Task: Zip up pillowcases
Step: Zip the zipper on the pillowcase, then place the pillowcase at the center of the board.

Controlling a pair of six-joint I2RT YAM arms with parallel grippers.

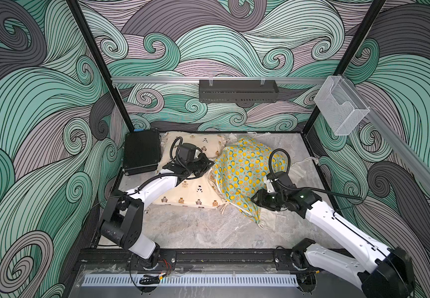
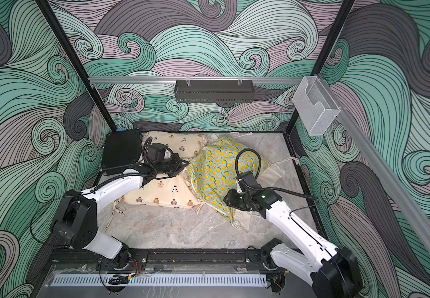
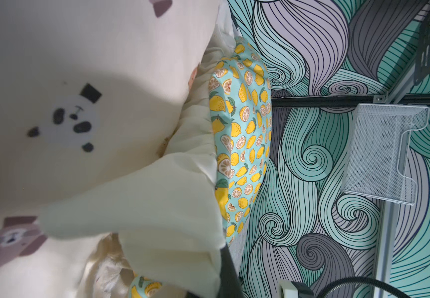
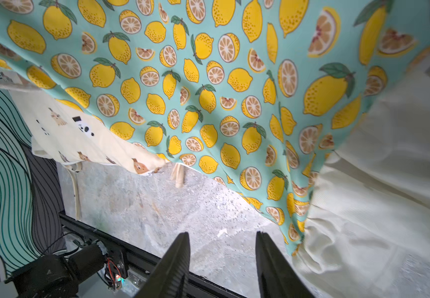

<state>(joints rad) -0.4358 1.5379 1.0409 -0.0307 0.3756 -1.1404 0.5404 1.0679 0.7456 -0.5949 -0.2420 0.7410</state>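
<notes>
1. Position of the items: both pillowcases lie on the table (image 1: 183, 232) towards its far side. The bear pillowcase (image 1: 190, 191) lies flat, and the lemon pillowcase (image 1: 242, 165) lies just beside it, overlapping its edge.
2. Left gripper (image 1: 208, 164): it sits over the seam where the two cases meet. Its jaws are closed. In the left wrist view a cream ruffle (image 3: 157, 196) stretches taut towards the one visible finger (image 3: 228, 268), so we judge it pinched there.
3. Right gripper (image 4: 223, 233): its jaws stand apart with nothing between them. It hangs over bare table by the near corner of the lemon pillowcase and touches no fabric.
4. Zippers: we find no zipper track or pull in any view. The visible edges show only ruffles and ties.
5. Progress: we cannot confirm that either case is zipped. The arrangement reads to us as one side holding while the other has no grip.
6. Outstanding: a zipper pull has to be located and gripped, and closure verified on both cases.
</notes>
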